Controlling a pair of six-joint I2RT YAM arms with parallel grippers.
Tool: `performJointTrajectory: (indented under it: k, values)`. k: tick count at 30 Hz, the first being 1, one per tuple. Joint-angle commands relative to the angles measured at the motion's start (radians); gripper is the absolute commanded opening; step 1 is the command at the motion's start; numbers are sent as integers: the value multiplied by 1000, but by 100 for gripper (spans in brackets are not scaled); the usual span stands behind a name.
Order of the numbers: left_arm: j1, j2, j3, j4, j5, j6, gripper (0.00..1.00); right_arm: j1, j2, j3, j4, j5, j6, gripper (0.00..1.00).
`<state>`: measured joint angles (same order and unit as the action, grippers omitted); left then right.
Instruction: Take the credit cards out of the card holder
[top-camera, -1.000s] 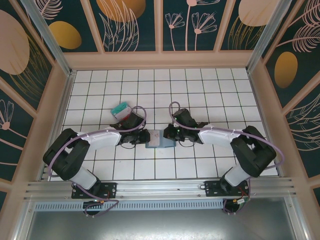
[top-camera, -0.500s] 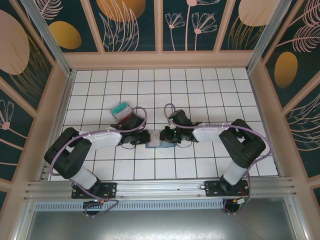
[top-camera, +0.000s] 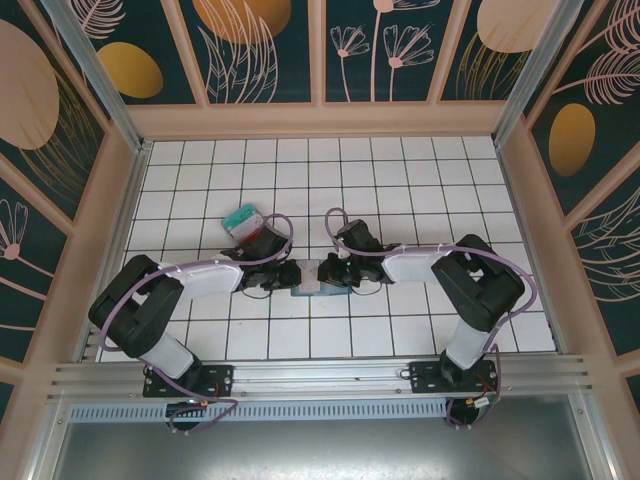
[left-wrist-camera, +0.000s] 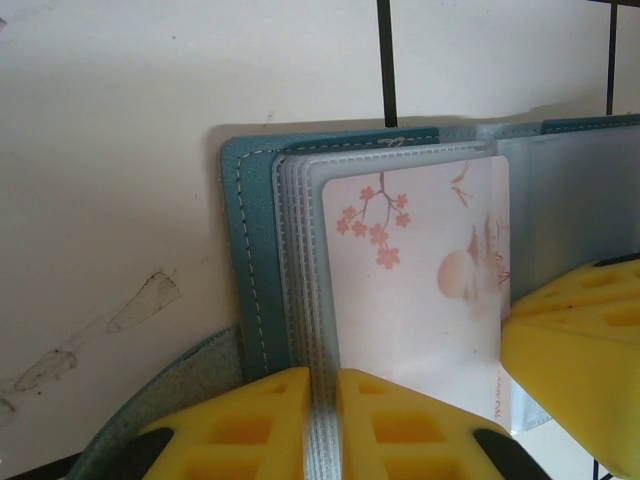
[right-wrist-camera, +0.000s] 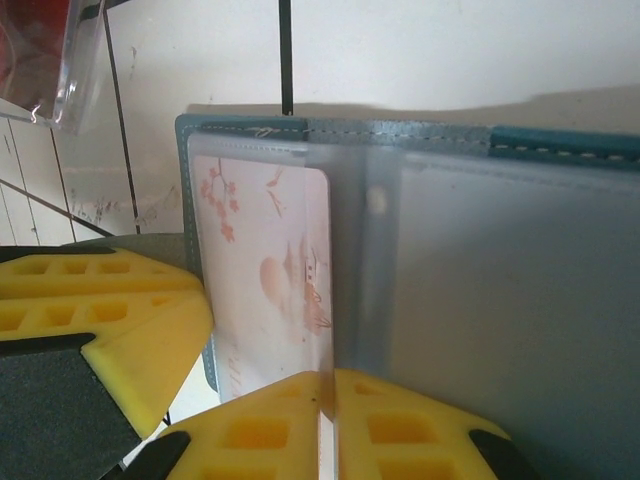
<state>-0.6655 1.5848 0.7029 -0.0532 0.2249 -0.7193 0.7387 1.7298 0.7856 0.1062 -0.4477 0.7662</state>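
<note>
- The slim teal-blue stitched card holder (top-camera: 318, 283) lies open on the white tiled table (top-camera: 400, 180), in the middle near the front, between the two arms.
- Up close its frosted plastic sleeves are fanned out from the teal cover (left-wrist-camera: 240, 250), and the right half lies flat (right-wrist-camera: 560, 140).
- A pale card printed with pink blossom (left-wrist-camera: 420, 280) sits in the top sleeve on the left half, its long edge next to the fold (right-wrist-camera: 265, 270).
- The left gripper (top-camera: 291, 275) is narrow, its yellow jaws pinching the bundle of sleeve edges (left-wrist-camera: 322, 385).
- The right gripper (top-camera: 335, 272) is narrow too, nipped on the thin edge where the pale card meets the fold (right-wrist-camera: 326, 385). I cannot tell whether it has the card itself or only the sleeve.
- Each gripper's yellow finger shows beside the other's grip (left-wrist-camera: 575, 340) (right-wrist-camera: 110, 310), so the two are very close.
- The red and teal credit cards (top-camera: 245, 222) lie stacked behind the left gripper, near the holder but apart from it, in a clear plastic box (right-wrist-camera: 75, 70).
</note>
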Motion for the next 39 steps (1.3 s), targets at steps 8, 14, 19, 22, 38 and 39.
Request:
performJointTrajectory:
  k: [8,14,19,22,38,39]
  values:
    - [3,24,-11,-18,-7,-11,9,6,-21,-7,18,33,20,0]
    - [4,31,-3,-56,-50,-8,3,-8,-75,-52,-1,61,25,0]
    - [4,40,6,-60,-46,-3,2,-28,-116,-83,-16,65,22,0]
    - [4,37,12,-64,-45,-2,2,-39,-143,-98,-26,66,13,0]
    - [4,-38,67,-54,0,-33,25,-100,-328,-146,-81,51,-35,0]
    - [6,-51,74,-42,11,-46,34,-103,-341,-146,-80,45,-37,0]
